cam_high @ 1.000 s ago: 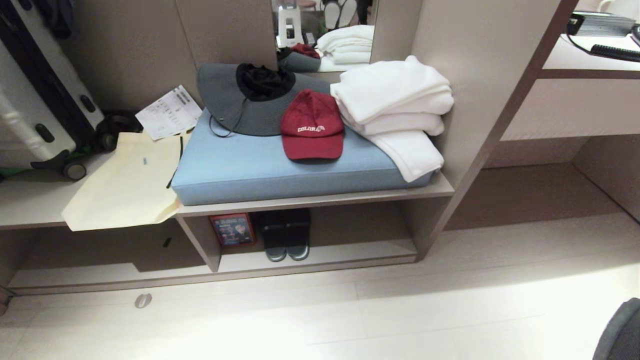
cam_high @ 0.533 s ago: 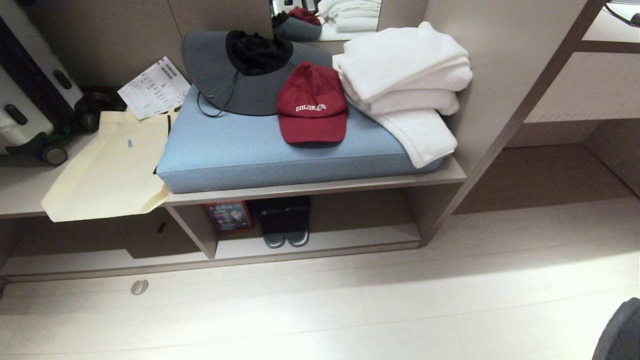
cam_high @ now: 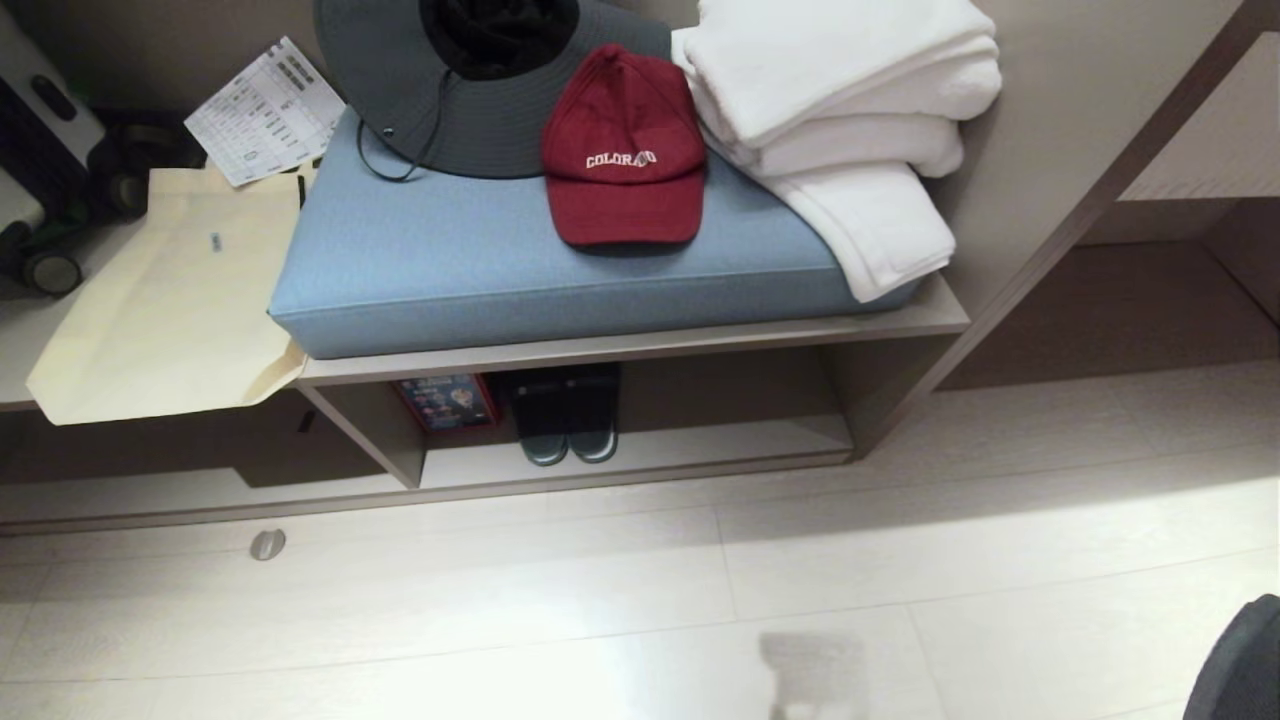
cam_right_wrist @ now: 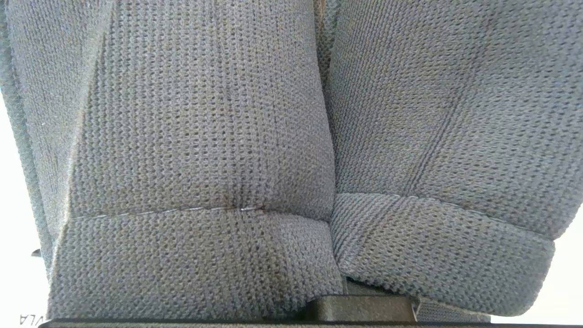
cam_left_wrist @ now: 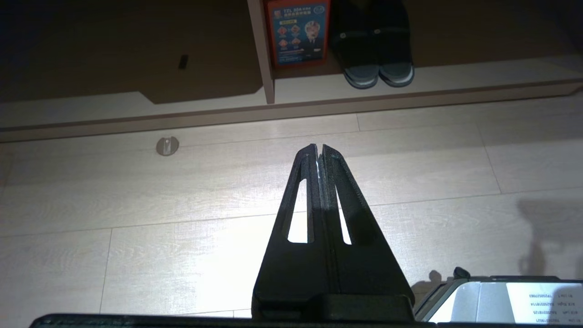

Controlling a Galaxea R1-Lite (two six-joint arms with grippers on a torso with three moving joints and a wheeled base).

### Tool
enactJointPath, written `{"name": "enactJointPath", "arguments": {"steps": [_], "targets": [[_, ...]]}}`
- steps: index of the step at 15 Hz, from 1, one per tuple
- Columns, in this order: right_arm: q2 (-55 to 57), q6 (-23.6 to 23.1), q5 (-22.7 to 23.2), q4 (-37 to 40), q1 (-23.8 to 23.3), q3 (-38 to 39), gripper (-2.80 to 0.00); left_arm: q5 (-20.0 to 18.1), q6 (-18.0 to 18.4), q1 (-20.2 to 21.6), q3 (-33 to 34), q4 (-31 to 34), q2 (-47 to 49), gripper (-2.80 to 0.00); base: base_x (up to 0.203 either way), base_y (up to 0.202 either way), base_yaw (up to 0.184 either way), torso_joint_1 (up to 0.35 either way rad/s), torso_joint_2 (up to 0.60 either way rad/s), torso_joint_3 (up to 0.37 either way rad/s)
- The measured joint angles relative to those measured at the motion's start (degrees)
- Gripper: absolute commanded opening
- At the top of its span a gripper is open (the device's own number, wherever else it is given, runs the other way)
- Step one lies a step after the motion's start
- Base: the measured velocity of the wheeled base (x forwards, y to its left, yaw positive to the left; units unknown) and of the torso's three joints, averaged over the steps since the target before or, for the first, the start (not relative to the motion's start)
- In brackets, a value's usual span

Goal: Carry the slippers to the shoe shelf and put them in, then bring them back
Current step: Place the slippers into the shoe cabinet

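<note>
- the step in hand looked like the carry toward the shelf [cam_high: 700, 452]: the slippers [cam_right_wrist: 205, 136] had not yet gone in.
- the right claw [cam_right_wrist: 364, 308] was clenched, and the slippers lay hard against it, filling its view. i judged it to be grasping them, though the fingers themselves were hidden behind the fabric.
- the left claw [cam_left_wrist: 319, 148] was clenched on nothing, its two dark slotted fingers pressed together above the floor [cam_left_wrist: 182, 218].
- the shelf lay ahead of the left claw, across a stretch of floor and well apart from it.
- in the shelf, a dark pair [cam_left_wrist: 378, 50] with pale-edged soles stood beside a red card [cam_left_wrist: 298, 29], which leaned by the divider [cam_left_wrist: 262, 54].
- free plank remained to the side of that pair away from the divider. the next move probably called for closing in and getting low, then sliding the slippers onto that spot without nudging the pair.
- the slippers were grey knit cloth, soft and ribbed, each with a stitched band. they would likely sag and flop when set down.
- the shelf was flat beige wood-grain board with a pale plank, and the floor was smooth and glossy.
- above the shelf sat a padded blue cushion [cam_high: 500, 270], a red cap [cam_high: 625, 150] and folded white towels [cam_high: 840, 90].
</note>
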Motion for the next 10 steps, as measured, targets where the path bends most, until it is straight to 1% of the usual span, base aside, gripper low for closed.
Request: {"name": "enactJointPath", "arguments": {"steps": [10], "targets": [[0.00, -0.05, -0.31, -0.09, 0.00, 0.00, -2.80, 0.01, -0.06, 0.02, 0.00, 0.02, 0.00, -2.80, 0.000, 0.000, 0.000, 0.003, 0.00, -0.198]]}}
